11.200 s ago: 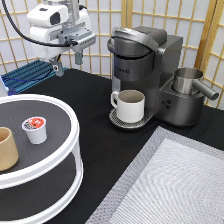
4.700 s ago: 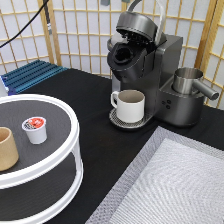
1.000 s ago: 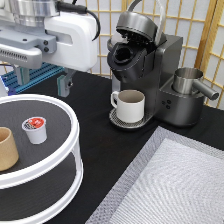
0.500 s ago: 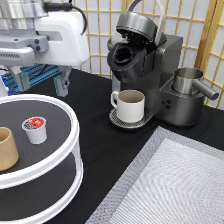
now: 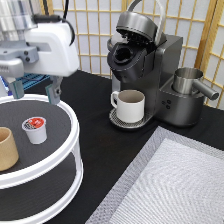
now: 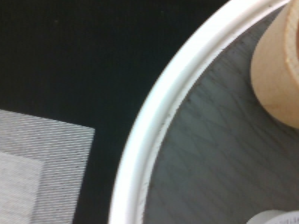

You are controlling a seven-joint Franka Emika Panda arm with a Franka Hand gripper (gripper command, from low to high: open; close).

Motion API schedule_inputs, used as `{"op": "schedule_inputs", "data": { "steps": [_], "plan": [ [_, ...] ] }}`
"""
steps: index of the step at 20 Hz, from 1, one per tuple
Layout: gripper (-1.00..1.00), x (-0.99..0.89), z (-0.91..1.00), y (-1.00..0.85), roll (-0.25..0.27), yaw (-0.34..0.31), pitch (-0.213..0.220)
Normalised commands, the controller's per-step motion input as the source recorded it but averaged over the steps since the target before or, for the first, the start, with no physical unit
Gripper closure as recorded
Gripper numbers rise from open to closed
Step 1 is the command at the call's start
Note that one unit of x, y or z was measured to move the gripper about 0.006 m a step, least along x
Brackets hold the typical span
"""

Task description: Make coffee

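A dark coffee machine [image 5: 150, 65] stands at the exterior view's top centre with its lid raised and its pod chamber open. On its drip tray sits a white mug [image 5: 131, 105]. A coffee pod [image 5: 35, 129] with a red top rests on the upper shelf of a round white two-tier stand [image 5: 70, 150] at the exterior view's left. My gripper [image 5: 34, 93] hangs open over the far side of that shelf, a little above and behind the pod, holding nothing. The wrist view shows the stand's white rim [image 6: 161, 125] and just an edge of the pod [image 6: 281, 218].
A tan wooden cup [image 5: 7, 148] stands on the shelf left of the pod, also seen in the wrist view [image 6: 288, 65]. A steel milk pitcher [image 5: 189, 81] sits beside the machine. A grey placemat [image 5: 170, 185] covers the bottom right. A folding screen lines the back.
The machine's lid, shut at first, now stands open. Over the last second my gripper has moved left and down toward the stand's upper shelf and the pod.
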Motion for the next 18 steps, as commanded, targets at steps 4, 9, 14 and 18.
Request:
{"op": "schedule_inputs", "data": {
  "steps": [4,9,14,18],
  "plan": [
    [-1.00,0.39,-0.06,-0.02,0.031,-0.059,0.096],
    [-1.00,0.26,-0.18,0.00,0.045,-0.050,0.107],
    [-1.00,-0.23,-0.41,0.00,0.054,-0.067,0.041],
    [-1.00,-0.23,-0.16,0.00,0.040,-0.078,0.021]
  ]
}}
